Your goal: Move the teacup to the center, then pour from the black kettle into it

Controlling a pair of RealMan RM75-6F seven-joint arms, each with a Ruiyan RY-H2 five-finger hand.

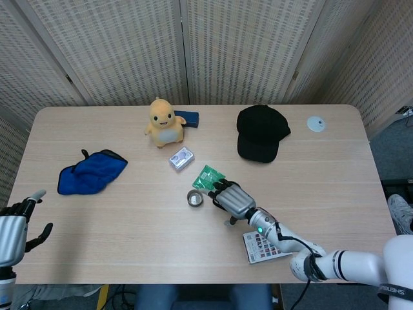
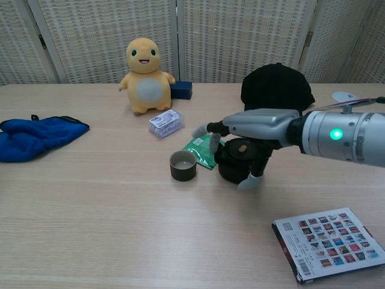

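The small dark teacup stands empty near the table's middle. Just to its right sits the black kettle, with its spout towards the cup. My right hand hovers low over the kettle's lid, fingers spread. Its fingertips hang by the spout and its thumb reaches down on the kettle's right side. No firm grip shows. In the head view this hand hides nearly all of the kettle. My left hand stays at the table's near left edge, fingers apart, holding nothing.
A green packet lies behind the cup and kettle, a clear small box further back. A yellow plush toy, a black cap, a blue cloth and a booklet lie around.
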